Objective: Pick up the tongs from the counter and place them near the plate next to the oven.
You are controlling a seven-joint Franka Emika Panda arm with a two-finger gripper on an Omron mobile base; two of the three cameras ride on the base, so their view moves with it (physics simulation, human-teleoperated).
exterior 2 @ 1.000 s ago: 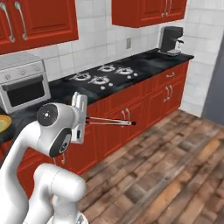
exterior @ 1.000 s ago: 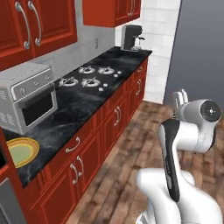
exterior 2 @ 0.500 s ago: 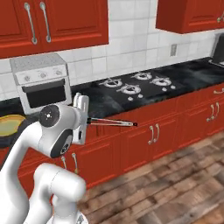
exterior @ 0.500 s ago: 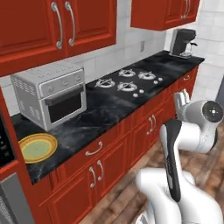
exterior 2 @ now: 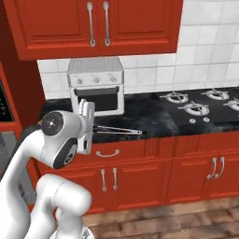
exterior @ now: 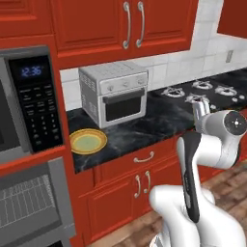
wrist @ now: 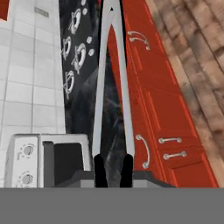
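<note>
Cabinets in red run above and below the counter (exterior: 144, 130), whose black veined top carries everything else. Taking the toaster oven (exterior: 114, 92) as landmark: it stands against the tiled wall, and the plate (exterior: 88, 141) lies just in front of it and off to its left, toward the built-in microwave (exterior: 34, 103), whose display reads what looks like 12:36. The stove burners (exterior 2: 193, 103) sit well to the oven's right. The gripper (wrist: 113, 168) has its fingers (wrist: 99, 168) closed onto the tongs (exterior 2: 117, 130), clamping them at their open end, so the two slim arms run out from the hand to their joined tip. They hang level in front of the oven, above the counter's edge, probably carried so for laying flat beside the plate.
</note>
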